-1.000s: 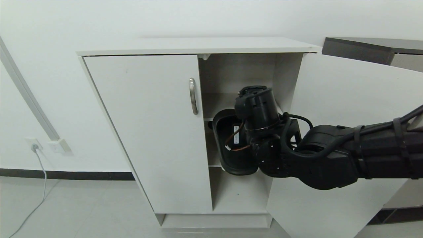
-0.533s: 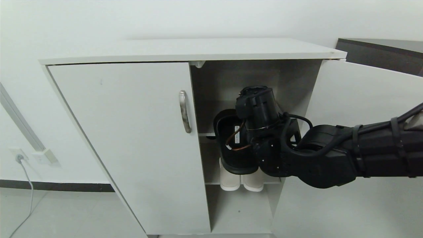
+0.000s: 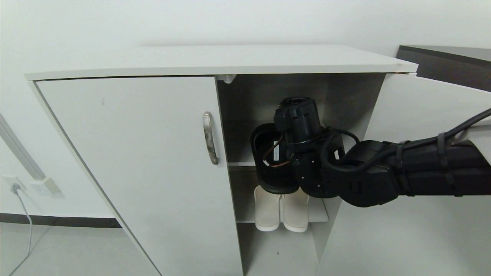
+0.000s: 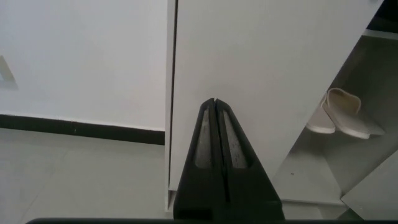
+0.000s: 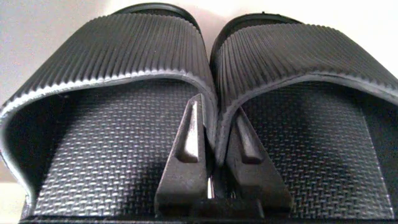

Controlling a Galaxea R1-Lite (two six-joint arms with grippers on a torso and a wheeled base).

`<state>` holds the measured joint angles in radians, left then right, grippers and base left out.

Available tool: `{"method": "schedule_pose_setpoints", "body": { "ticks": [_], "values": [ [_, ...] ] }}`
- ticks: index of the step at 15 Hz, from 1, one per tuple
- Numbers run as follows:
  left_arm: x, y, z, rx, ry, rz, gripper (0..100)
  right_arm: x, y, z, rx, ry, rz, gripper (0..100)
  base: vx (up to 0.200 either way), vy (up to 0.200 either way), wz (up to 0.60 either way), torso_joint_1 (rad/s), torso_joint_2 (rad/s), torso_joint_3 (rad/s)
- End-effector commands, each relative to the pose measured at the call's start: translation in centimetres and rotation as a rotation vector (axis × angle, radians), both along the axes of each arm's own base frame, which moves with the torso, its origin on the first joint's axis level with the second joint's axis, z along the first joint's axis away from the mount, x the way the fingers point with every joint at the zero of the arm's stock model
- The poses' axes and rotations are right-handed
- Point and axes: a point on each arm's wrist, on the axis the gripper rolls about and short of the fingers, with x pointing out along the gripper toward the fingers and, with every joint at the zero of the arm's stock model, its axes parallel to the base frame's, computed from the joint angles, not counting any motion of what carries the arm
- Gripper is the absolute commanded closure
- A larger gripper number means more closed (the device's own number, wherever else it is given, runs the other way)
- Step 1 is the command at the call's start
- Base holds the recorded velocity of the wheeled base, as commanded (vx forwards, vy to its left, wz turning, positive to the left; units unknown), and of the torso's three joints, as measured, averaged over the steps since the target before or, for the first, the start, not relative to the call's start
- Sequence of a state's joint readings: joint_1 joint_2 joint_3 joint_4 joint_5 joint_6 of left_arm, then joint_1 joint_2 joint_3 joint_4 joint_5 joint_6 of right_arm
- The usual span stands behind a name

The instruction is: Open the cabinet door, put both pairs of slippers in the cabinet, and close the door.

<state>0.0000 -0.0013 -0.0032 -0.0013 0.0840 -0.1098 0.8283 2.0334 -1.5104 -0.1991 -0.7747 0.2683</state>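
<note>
Black slippers [image 3: 273, 179], centre frame: light, probably soft foam; your right gripper [image 5: 216, 132] pinches both inner strap edges together, so hold there.

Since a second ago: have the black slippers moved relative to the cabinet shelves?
Yes: toward them. Against the upper shelf edge, the black slippers in the right gripper look higher, uncovering the white slippers below. The camera also shifted.

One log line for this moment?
right gripper: shut on black slippers, at cabinet opening | white slippers: on shelf inside | right door: open | left gripper: shut, empty
</note>
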Motion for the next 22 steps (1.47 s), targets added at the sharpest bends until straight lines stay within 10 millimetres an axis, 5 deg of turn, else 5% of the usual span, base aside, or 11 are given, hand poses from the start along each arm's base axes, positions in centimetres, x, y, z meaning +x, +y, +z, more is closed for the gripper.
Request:
{"method": "schedule_pose_setpoints", "body": {
  "ticks": [1, 15, 22],
  "values": [
    [0.0, 0.0, 0.0, -0.001, 0.001, 0.0, 100, 1.8, 0.5, -0.6, -0.002, -0.005, -0.018, 100, 0.0, 0.0, 0.0, 0.0, 0.0, 0.0],
    [0.0, 0.0, 0.0, -0.001, 0.0, 0.003, 100, 6.8, 1.3, 1.9, -0.014, -0.046, -0.035, 100, 0.0, 0.0, 0.0, 0.0, 0.0, 0.0],
    [0.0, 0.0, 0.0, -0.001, 0.0, 0.005, 100, 7.9, 1.6, -0.4, -0.052, -0.003, -0.04, 100, 0.0, 0.0, 0.0, 0.0, 0.0, 0.0]
  ]
}}
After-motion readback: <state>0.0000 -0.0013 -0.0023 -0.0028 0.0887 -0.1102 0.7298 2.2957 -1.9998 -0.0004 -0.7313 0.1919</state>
